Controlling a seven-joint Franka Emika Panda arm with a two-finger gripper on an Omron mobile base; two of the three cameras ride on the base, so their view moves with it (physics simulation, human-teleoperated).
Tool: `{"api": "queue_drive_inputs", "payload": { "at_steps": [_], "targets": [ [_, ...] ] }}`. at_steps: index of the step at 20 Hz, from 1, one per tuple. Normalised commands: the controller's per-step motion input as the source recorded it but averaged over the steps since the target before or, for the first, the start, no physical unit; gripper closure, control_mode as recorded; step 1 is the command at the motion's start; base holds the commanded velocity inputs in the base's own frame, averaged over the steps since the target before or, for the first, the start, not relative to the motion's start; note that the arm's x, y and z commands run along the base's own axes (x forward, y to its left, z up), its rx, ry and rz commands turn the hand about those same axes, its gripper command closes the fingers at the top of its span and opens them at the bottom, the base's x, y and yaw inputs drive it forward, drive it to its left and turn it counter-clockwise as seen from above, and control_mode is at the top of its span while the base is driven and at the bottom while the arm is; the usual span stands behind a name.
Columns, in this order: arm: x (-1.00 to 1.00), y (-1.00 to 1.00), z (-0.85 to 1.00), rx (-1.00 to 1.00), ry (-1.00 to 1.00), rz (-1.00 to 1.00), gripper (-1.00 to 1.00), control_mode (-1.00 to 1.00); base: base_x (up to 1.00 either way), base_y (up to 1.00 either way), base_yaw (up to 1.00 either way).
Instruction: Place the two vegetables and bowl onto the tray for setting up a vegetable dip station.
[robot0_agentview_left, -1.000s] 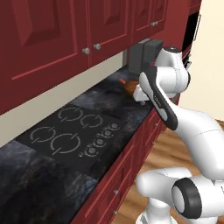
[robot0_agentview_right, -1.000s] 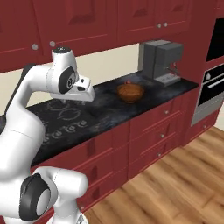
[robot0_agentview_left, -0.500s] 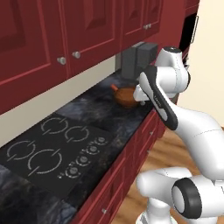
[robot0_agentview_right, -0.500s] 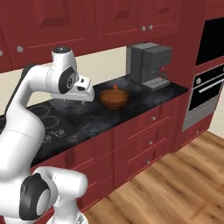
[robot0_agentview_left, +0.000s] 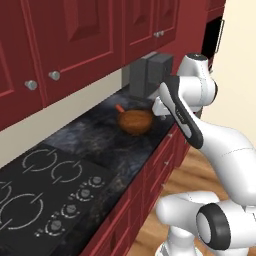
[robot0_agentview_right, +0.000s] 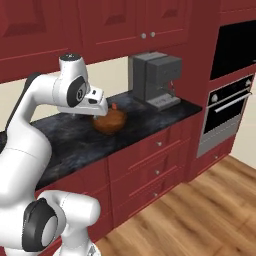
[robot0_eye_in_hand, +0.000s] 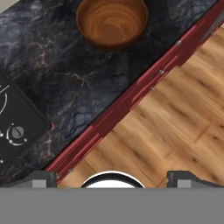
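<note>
The brown wooden bowl (robot0_agentview_left: 136, 121) stands on the dark marble counter (robot0_agentview_left: 100, 145), its glossy orange-brown inside (robot0_eye_in_hand: 111, 22) facing up. Its small orange-red handle sticks out behind it, toward the wall (robot0_agentview_right: 114, 106). My gripper (robot0_agentview_left: 159, 106) hangs above the counter's front edge, beside the bowl (robot0_agentview_right: 110, 121) and apart from it. Its fingers (robot0_eye_in_hand: 39, 177) stand wide apart with nothing between them, so it is open. The tray and the green cucumber piece are out of view.
A grey coffee machine (robot0_agentview_left: 150, 75) stands at the back behind the bowl (robot0_agentview_right: 155, 80). A black cooktop (robot0_agentview_left: 40, 200) with knobs lies to the left (robot0_eye_in_hand: 17, 127). A wall oven (robot0_agentview_right: 227, 110) is at the counter's right end. Red cabinets hang overhead, with wooden floor (robot0_eye_in_hand: 175, 118) below.
The whole scene has shifted because the base drove along the counter. Bowl and coffee machine now sit nearer the middle of both base views. The arm's pose looks unchanged.
</note>
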Motion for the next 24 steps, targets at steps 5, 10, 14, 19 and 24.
{"api": "queue_drive_inputs", "payload": {
  "at_steps": [5, 10, 14, 19, 24],
  "targets": [
    [0.00, 0.00, 0.00, 0.00, 0.00, 0.00, -1.00, 1.00, 0.38, -0.46, 0.05],
    [0.00, 0.00, 0.00, 0.00, 0.00, 0.00, -1.00, 1.00, 0.36, -0.42, 0.14],
    [0.00, 0.00, 0.00, 0.00, 0.00, 0.00, -1.00, 1.00, 0.35, -0.39, 0.19],
    [0.00, 0.00, 0.00, 0.00, 0.00, 0.00, -1.00, 1.00, 0.32, -0.41, 0.20],
    [0.00, 0.00, 0.00, 0.00, 0.00, 0.00, -1.00, 1.00, 0.25, -0.43, 0.24]
  ]
}}
